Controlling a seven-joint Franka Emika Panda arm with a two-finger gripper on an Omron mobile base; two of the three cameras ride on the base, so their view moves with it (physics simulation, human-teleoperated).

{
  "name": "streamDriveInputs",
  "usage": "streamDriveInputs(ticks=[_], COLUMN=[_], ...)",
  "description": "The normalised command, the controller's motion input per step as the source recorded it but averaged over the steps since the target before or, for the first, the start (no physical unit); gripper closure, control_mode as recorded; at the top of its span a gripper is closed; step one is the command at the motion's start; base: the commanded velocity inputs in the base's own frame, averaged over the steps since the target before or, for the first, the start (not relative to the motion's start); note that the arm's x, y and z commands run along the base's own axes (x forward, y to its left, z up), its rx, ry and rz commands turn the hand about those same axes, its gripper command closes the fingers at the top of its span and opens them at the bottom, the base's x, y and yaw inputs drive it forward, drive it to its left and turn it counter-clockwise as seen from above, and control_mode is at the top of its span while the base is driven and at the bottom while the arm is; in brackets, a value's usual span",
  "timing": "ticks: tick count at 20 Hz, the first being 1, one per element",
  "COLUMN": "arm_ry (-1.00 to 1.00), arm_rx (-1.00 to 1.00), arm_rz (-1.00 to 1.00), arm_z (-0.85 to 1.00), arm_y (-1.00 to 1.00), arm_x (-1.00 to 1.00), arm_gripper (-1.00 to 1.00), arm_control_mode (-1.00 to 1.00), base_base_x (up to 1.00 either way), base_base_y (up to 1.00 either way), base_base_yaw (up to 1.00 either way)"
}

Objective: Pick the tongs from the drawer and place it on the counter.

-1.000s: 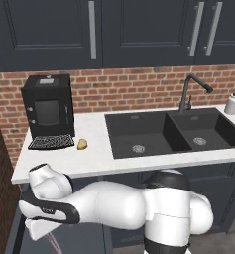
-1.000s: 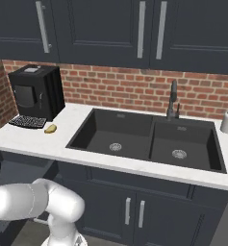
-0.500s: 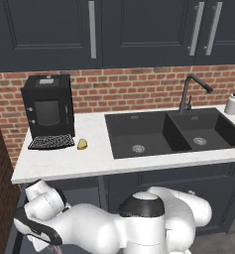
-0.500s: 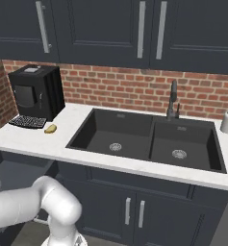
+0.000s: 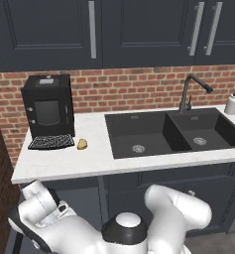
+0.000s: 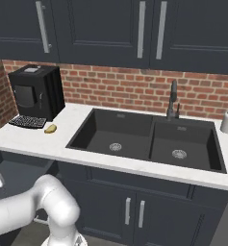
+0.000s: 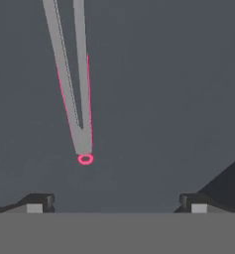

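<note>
In the hand view the tongs (image 7: 77, 89) lie on the flat dark floor of the drawer (image 7: 163, 99). They have two grey arms with pink edges, meeting at a joined end with a small pink ring. My gripper (image 7: 116, 204) is open still above the floor, its two fingertips (image 7: 37, 202) spread wide. The ringed end lies a little ahead of them, left of the middle, and nothing is between them. The open drawer (image 6: 14, 173) shows below the white counter (image 6: 43, 141) at the left, where my arm reaches down. The counter (image 5: 64, 161) spans the left base view.
A black coffee machine (image 5: 48, 111) stands on the counter's left end, with a small yellowish lump (image 5: 82, 144) beside it. A black double sink (image 5: 168, 131) with a dark faucet (image 5: 188, 92) fills the middle, and a soap bottle (image 5: 232, 103) stands at the right.
My arm has swung lower and further left, down below the counter edge toward the drawer. The jaws have stayed open.
</note>
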Motion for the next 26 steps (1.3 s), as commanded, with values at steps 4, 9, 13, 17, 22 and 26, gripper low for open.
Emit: streamDriveInputs(ticks=[4, 9, 13, 17, 22, 26], arm_ry=[0.00, 0.00, 0.00, -0.09, -0.08, -0.04], arm_rx=[-0.01, 0.00, 0.00, -0.03, -0.03, -0.01], arm_rz=[0.00, 0.00, 0.00, 0.00, 0.00, 0.00], arm_z=[-0.24, -0.22, -0.30, -0.31, -0.40, -0.45], arm_y=[0.16, 0.30, 0.38, 0.17, 0.07, 0.05], arm_x=[0.11, 0.09, 0.07, 0.19, 0.16, 0.22], arm_gripper=[-1.00, -1.00, -1.00, -1.00, -1.00, -1.00], arm_control_mode=[-1.00, -1.00, -1.00, -1.00, -1.00, -1.00], base_base_x=[0.00, 0.00, 0.00, 0.00, 0.00, 0.00], base_base_y=[0.00, 0.00, 0.00, 0.00, 0.00, 0.00], base_base_yaw=[0.00, 0.00, 0.00, 0.00, 0.00, 0.00])
